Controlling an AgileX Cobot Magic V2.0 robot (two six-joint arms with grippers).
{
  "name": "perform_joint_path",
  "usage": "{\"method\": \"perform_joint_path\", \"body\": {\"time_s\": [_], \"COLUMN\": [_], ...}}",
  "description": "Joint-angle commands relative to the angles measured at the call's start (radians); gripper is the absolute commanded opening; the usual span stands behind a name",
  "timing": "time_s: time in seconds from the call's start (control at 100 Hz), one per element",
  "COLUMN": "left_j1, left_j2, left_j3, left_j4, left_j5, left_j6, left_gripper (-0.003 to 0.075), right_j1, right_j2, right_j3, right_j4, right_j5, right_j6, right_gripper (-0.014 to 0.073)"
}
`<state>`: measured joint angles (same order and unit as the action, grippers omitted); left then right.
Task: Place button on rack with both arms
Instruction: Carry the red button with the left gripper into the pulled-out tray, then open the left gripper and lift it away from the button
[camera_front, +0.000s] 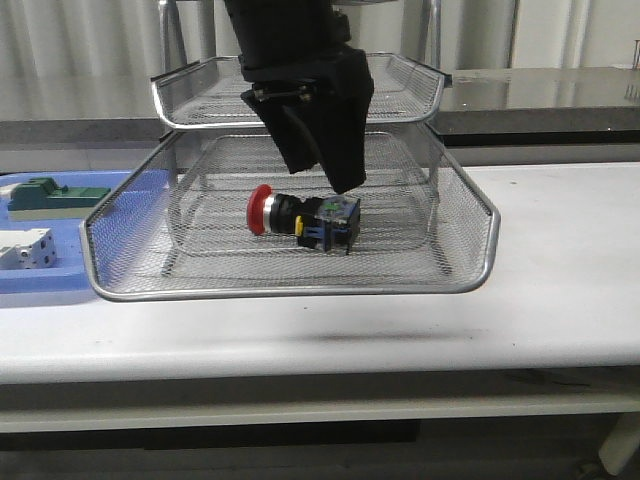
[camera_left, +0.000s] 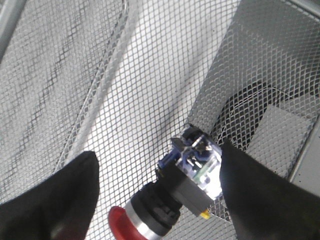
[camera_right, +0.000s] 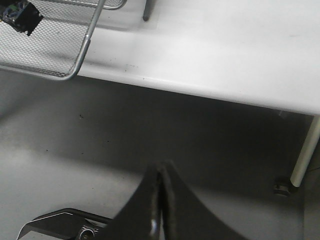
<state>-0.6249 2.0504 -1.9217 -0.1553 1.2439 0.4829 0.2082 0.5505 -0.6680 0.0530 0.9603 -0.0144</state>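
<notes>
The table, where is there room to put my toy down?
The white table is bare right of the rack and along its front edge. Left is crowded: the blue tray holds blocks. The button and left gripper fill the rack's middle.

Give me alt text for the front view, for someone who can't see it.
A red-headed button lies on its side in the lower tray of a wire-mesh rack, with the open left gripper hanging just above it. To the left, a blue tray holds a green block and a white block.
</notes>
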Motion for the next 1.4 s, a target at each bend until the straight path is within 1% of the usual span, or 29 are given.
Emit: {"method": "perform_joint_path", "body": {"time_s": [0.0,0.12,0.23,0.37,0.45,0.55,0.67,0.77,0.84,0.93,1.08,1.24,1.37,1.38,1.39], "left_j1": [-0.006,-0.006,0.005,0.043,0.083,0.138,0.222,0.298,0.348,0.405,0.473,0.513,0.520,0.520,0.520], "left_j2": [-0.081,-0.129,-0.187,-0.261,-0.309,-0.373,-0.460,-0.543,-0.612,-0.720,-0.887,-1.085,-1.242,-1.251,-1.266], "left_j3": [-0.034,-0.034,-0.034,-0.034,-0.024,0.014,0.105,0.216,0.302,0.421,0.619,0.829,1.007,1.017,1.036], "left_j4": [-0.021,-0.021,-0.018,0.019,0.051,0.051,0.049,0.049,0.042,0.034,0.028,0.028,0.024,0.024,0.024], "left_j5": [0.031,0.031,0.031,0.031,0.031,0.031,0.031,0.019,-0.019,-0.100,-0.227,-0.369,-0.561,-0.561,-0.592], "left_j6": [-0.002,-0.010,-0.062,-0.113,-0.141,-0.163,-0.189,-0.191,-0.193,-0.219,-0.228,-0.238,-0.244,-0.244,-0.244], "left_gripper": [0.0490,0.0488,0.0487,0.0487,0.0487,0.0487,0.0487,0.0487,0.0487,0.0487,0.0487,0.0487,0.0487,0.0487,0.0487], "right_j1": [-0.004,-0.004,-0.004,-0.004,-0.004,-0.004,-0.004,-0.004,-0.004,-0.004,-0.004,-0.004,-0.004,-0.004,-0.004], "right_j2": [0.002,0.002,0.002,0.002,0.002,0.002,0.002,0.002,0.002,0.002,0.002,0.002,0.002,0.002,0.002], "right_j3": [-0.028,-0.028,-0.028,-0.028,-0.028,-0.028,-0.028,-0.028,-0.028,-0.028,-0.028,-0.028,-0.028,-0.028,-0.028], "right_j4": [-0.005,-0.005,-0.005,-0.005,-0.005,-0.005,-0.005,-0.005,-0.005,-0.005,-0.005,-0.005,-0.005,-0.005,-0.005], "right_j5": [-0.052,-0.052,-0.052,-0.052,-0.052,-0.052,-0.052,-0.052,-0.052,-0.052,-0.052,-0.052,-0.052,-0.052,-0.052], "right_j6": [-0.002,-0.002,-0.002,-0.002,-0.002,-0.002,-0.002,-0.002,-0.002,-0.002,-0.002,-0.002,-0.002,-0.002,-0.002], "right_gripper": [-0.0060,-0.0060,-0.0060,-0.0060,-0.0060,-0.0060,-0.0060,-0.0060,-0.0060,-0.0060,-0.0060,-0.0060,-0.0060,-0.0060,-0.0060]}}
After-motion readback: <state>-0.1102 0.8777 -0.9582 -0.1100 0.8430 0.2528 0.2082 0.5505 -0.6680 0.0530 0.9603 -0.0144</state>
